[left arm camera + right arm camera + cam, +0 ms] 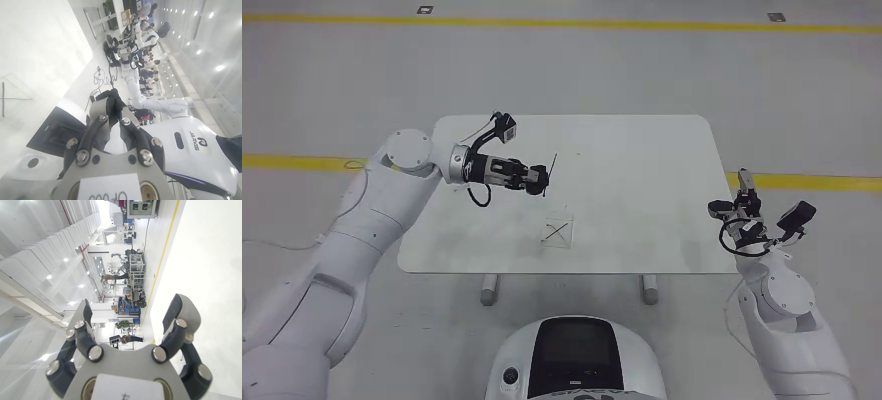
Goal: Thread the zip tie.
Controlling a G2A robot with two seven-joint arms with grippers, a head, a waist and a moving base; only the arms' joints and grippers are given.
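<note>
A thin black zip tie (pixel 550 172) stands nearly upright over the left part of the white table (pixel 642 170), pinched near its middle by my left gripper (pixel 539 180). In the left wrist view the gripper (pixel 113 95) is shut on the tie (pixel 110 70), which sticks out past the black fingertips. Two more black zip ties (pixel 558 231) lie crossed inside a clear flat tray (pixel 569 219) near the table's front edge, also seen as ties (pixel 3 98) beside the left gripper. My right gripper (pixel 132 308) is open and holds nothing; it hangs off the table's right edge (pixel 739 197).
The table is bare apart from the clear tray. A yellow floor line (pixel 822 182) runs behind the right arm. People and other robots stand far off in the room.
</note>
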